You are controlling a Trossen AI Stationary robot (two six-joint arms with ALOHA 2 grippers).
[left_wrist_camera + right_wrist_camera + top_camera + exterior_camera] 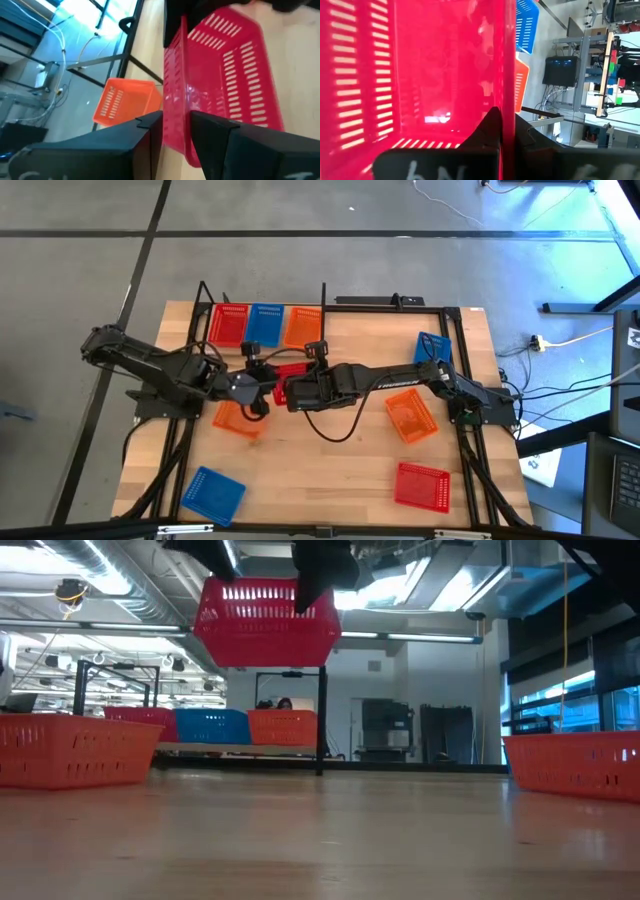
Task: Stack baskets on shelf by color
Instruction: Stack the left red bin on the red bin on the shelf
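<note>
Gripping red mesh basket [265,620] aloft: left tool [176,131], right tool [506,131] both clamped on rim.

glossy plastic basket [265,622] (slotted), matt wood tabletop [320,840]

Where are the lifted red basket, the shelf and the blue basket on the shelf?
lifted red basket [262,625], low view, on its front mesh wall.
shelf [323,292], high view, on a black upright post.
blue basket on the shelf [265,323], high view, on its floor.

Light wooden tabletop [330,460], grey floor [80,270] with cables [560,345], ceiling lights [420,600] overhead
</note>
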